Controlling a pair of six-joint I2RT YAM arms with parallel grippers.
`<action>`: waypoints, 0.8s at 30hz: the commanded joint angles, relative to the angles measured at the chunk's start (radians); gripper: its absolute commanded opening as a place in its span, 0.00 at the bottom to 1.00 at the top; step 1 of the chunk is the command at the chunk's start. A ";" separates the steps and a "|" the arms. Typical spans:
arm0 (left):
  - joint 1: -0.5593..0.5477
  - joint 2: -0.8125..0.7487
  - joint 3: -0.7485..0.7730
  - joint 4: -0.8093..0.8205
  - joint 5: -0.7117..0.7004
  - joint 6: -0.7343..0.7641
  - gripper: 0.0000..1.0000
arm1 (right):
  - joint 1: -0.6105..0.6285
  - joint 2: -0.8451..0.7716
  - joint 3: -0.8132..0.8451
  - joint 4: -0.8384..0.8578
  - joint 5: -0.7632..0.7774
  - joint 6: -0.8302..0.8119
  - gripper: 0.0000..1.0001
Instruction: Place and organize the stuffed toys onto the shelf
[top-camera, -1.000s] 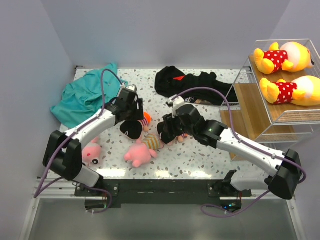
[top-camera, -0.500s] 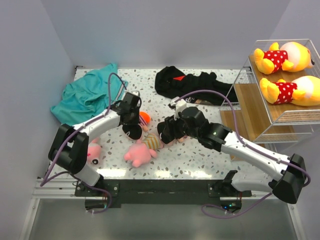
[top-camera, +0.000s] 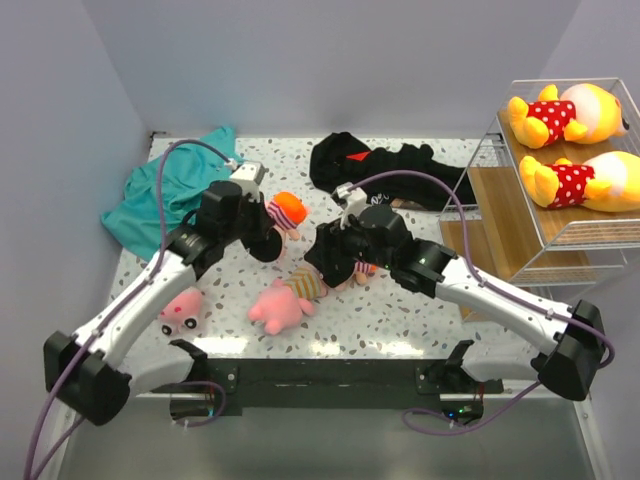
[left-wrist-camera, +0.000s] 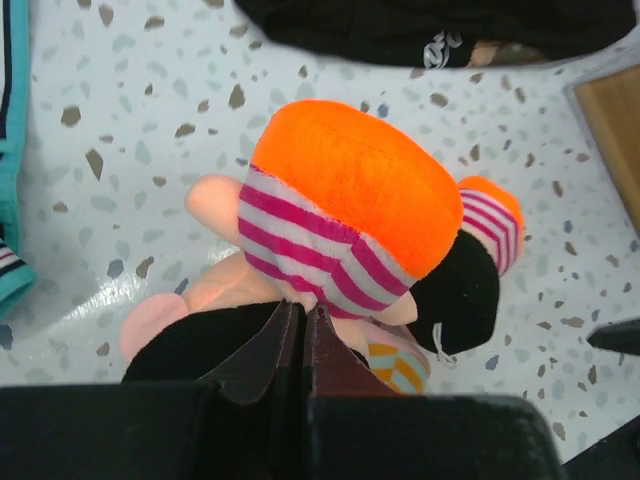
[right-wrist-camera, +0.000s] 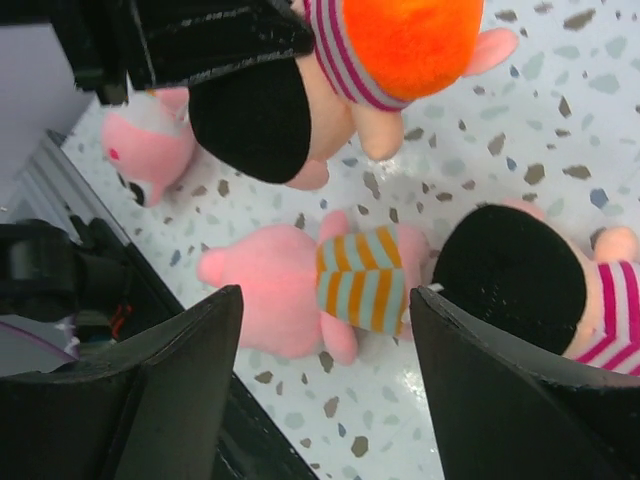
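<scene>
Left of centre, above the surface, the left jaws grip a doll; the shelf lies well apart to its right, past the right jaws, spread wide over a second doll.

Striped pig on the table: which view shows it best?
Right wrist: the pig lies close and nearly whole, stripes plain. Top view shows it small; left wrist shows only a corner of its top.

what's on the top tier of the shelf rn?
Two bears lying side by side: far bear, near bear. The shelf boards below are partly hidden under that tier.
</scene>
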 joint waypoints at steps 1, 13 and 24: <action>-0.007 -0.165 -0.105 0.155 0.116 0.073 0.00 | 0.002 -0.022 0.120 0.129 -0.062 0.045 0.77; -0.007 -0.460 -0.265 0.433 0.276 0.088 0.00 | 0.002 -0.155 0.097 0.278 -0.119 0.216 0.88; -0.007 -0.557 -0.291 0.515 0.431 0.123 0.00 | 0.002 -0.194 0.163 0.174 -0.093 0.219 0.79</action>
